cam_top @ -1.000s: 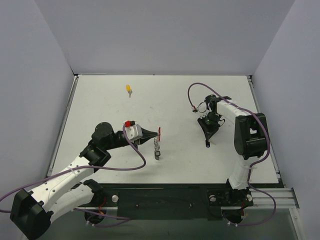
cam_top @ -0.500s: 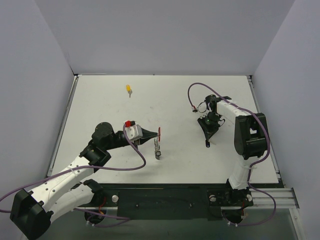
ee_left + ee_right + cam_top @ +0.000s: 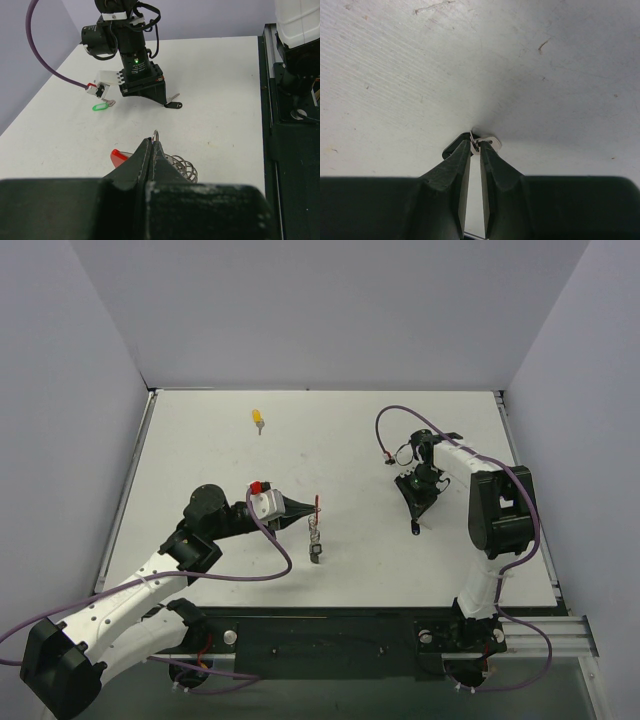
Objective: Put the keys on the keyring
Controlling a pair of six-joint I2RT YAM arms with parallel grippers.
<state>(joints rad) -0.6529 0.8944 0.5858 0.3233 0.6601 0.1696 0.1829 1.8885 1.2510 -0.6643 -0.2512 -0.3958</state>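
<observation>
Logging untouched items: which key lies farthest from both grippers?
The yellow key, alone near the table's far edge; the green key and black key sit by the right gripper.

White table (image 3: pixel 330 430) w/ scuffed top, grey walls (image 3: pixel 330 310) round it, black rail (image 3: pixel 330 642) at near edge.

The matt table (image 3: pixel 395 75) shows fine scratches; the keyring (image 3: pixel 181 168) is shiny wire, red plastic.

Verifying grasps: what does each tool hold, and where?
Left tool: the keyring, by its wire loop. Right tool: nothing yet, its fingers part open around the black key on the table.
</observation>
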